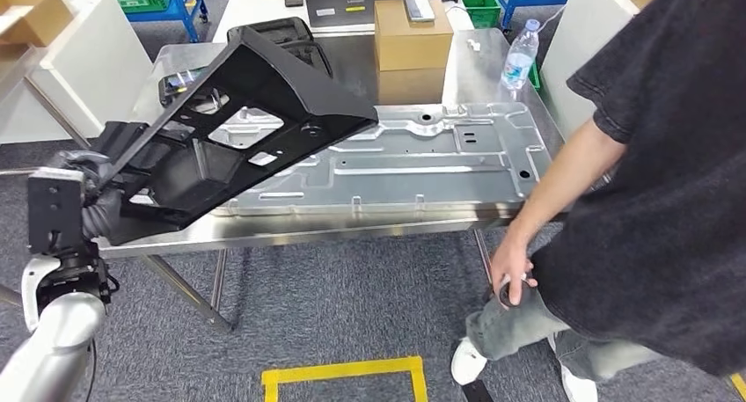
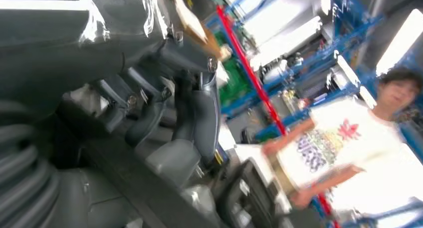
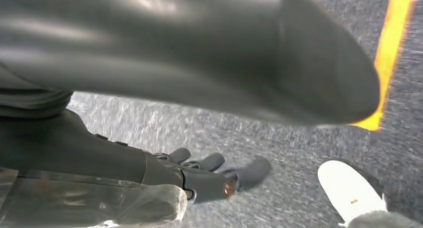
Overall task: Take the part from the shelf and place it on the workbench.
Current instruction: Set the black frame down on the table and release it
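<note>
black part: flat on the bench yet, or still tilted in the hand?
Tilted. The black part slopes up from the left hand, which grips its lower end; its far end hangs above the metal panel on the workbench.

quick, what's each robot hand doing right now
Left robot hand: holding the black part.
Right robot hand: open, holding nothing.

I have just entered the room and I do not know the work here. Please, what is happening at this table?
The robot's left hand holds a large black part, tilted, over the left end of the steel workbench, not yet set down. A grey metal panel lies flat on the bench. The right hand hangs open above the carpet. A person in a black shirt stands at the right of the bench.
</note>
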You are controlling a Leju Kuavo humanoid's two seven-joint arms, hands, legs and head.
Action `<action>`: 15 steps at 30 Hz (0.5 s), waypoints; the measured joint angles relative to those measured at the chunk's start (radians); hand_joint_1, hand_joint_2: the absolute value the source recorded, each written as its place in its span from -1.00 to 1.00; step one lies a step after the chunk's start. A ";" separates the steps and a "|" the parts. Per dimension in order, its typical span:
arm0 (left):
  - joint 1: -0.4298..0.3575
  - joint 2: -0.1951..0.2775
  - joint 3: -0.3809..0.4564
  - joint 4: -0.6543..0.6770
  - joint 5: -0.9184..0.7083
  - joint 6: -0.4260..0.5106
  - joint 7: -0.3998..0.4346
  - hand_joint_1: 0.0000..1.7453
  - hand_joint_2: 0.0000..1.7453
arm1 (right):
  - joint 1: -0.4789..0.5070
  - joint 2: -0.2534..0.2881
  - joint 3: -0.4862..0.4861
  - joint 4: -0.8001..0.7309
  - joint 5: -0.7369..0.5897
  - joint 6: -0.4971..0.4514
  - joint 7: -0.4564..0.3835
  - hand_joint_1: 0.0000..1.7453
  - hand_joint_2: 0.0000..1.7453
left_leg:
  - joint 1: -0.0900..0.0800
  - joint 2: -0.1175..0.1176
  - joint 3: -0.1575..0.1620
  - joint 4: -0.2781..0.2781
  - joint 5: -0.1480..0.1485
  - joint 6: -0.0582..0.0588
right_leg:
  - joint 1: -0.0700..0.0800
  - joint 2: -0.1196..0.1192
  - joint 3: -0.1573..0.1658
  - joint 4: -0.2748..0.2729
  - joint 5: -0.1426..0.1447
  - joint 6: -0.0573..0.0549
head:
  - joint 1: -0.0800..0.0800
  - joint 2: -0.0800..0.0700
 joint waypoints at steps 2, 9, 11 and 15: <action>-0.019 0.001 -0.007 0.013 0.005 0.002 -0.005 1.00 1.00 | -0.005 0.001 0.000 0.000 0.005 0.011 0.004 -1.00 -1.00 | 0.001 -0.003 0.010 -0.002 0.001 0.017 | -0.002 -0.001 0.001 0.007 -0.006 0.012 | 0.001 0.000; -0.071 0.001 -0.025 0.052 0.045 0.005 -0.036 1.00 1.00 | -0.010 0.006 0.001 0.000 0.018 0.027 0.011 -1.00 -1.00 | 0.004 -0.006 0.063 -0.007 -0.040 0.040 | -0.018 -0.003 -0.212 0.314 -0.101 0.040 | 0.004 0.000; -0.078 0.001 -0.031 0.062 0.054 0.005 -0.040 1.00 1.00 | -0.010 0.006 0.001 0.000 0.020 0.028 0.012 -1.00 -1.00 | 0.004 -0.007 0.088 -0.007 -0.059 0.037 | -0.017 -0.003 -0.202 0.219 -0.036 0.034 | 0.004 0.000; -0.099 0.000 -0.041 0.081 0.070 0.006 -0.049 1.00 1.00 | -0.010 0.006 0.001 0.000 0.024 0.029 0.014 -1.00 -1.00 | 0.002 -0.009 0.123 -0.011 -0.091 0.019 | -0.003 -0.002 -0.139 -0.003 0.118 0.006 | 0.005 0.000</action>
